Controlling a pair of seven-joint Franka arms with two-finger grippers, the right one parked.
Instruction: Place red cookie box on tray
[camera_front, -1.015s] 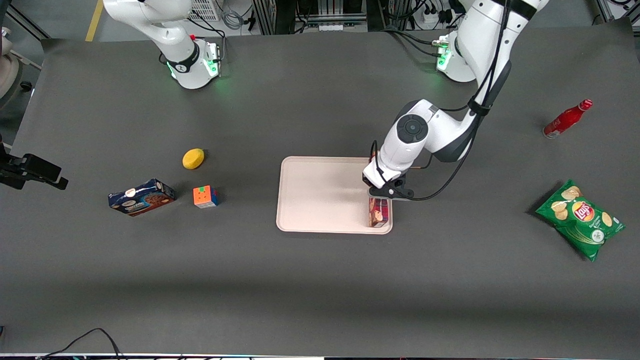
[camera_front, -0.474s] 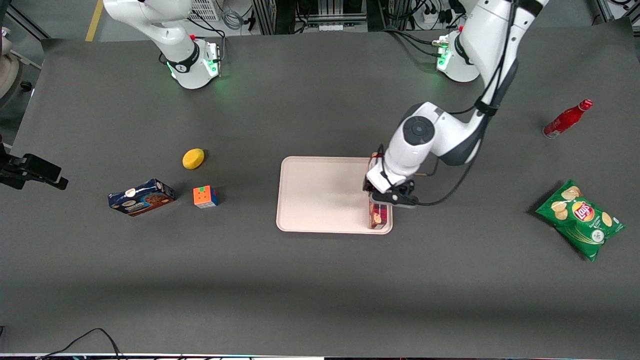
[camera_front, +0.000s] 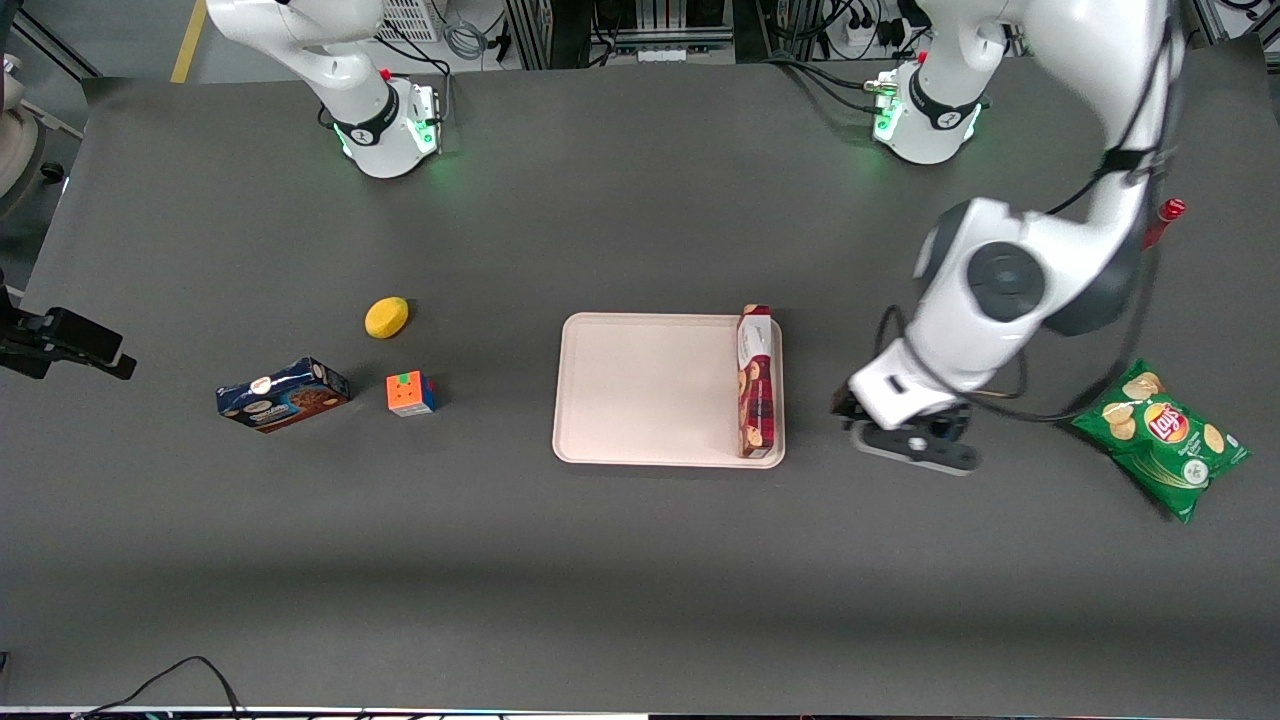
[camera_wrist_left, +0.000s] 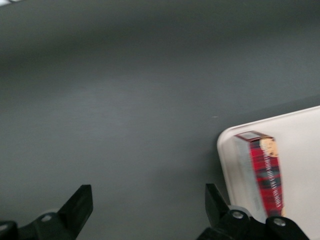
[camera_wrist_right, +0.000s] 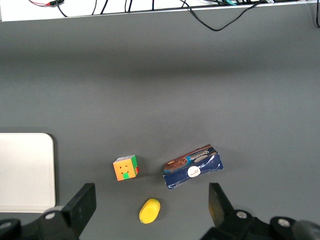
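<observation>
The red cookie box (camera_front: 757, 385) lies on the tray (camera_front: 640, 390), along the tray's short edge toward the working arm's end, with its white end farther from the front camera. In the left wrist view the red cookie box (camera_wrist_left: 265, 170) rests just inside the tray's rounded corner (camera_wrist_left: 300, 135). My gripper (camera_front: 908, 443) hangs above bare table between the tray and the chips bag, apart from the box. Here the gripper (camera_wrist_left: 147, 192) is open, with only grey table between its fingers.
A green chips bag (camera_front: 1160, 435) lies toward the working arm's end, and a red bottle (camera_front: 1165, 212) shows partly past the arm. Toward the parked arm's end are a dark-blue cookie box (camera_front: 283, 394), a colour cube (camera_front: 411, 393) and a yellow lemon (camera_front: 386, 317).
My gripper has let go of the red cookie box and moved off the tray toward the working arm's end. The box stays lying on the tray.
</observation>
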